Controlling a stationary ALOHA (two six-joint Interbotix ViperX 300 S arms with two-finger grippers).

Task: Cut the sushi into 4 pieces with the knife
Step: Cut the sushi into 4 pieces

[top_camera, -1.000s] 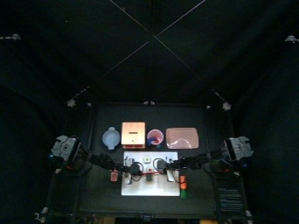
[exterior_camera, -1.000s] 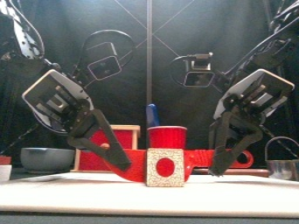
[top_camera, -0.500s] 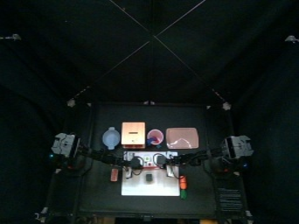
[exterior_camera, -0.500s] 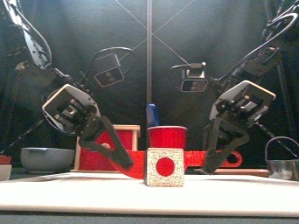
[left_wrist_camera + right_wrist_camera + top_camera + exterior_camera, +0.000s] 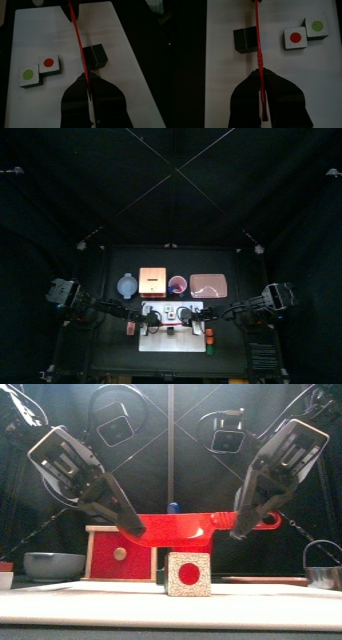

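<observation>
**A:** From above, where does it all sit?
**B:** The white cutting board [image 5: 171, 340] lies at the bench's front, and both arms meet over it.

**A:** And level?
**B:** Your left hand [image 5: 134, 527] and right hand [image 5: 242, 530] each pinch one end of the red knife [image 5: 187, 527]. It hangs clear above the sushi piece [image 5: 187, 574].

**A:** Left wrist?
**B:** The blade runs along the edge of the dark block [image 5: 97, 55]. Centre it first.

**A:** Right wrist?
**B:** It skirts the edge here too. Lower both hands evenly so the blade stays level.

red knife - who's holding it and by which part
Both hold the red knife, level above the sushi piece: left end effector at the blade end, right end effector on the handle.
</observation>
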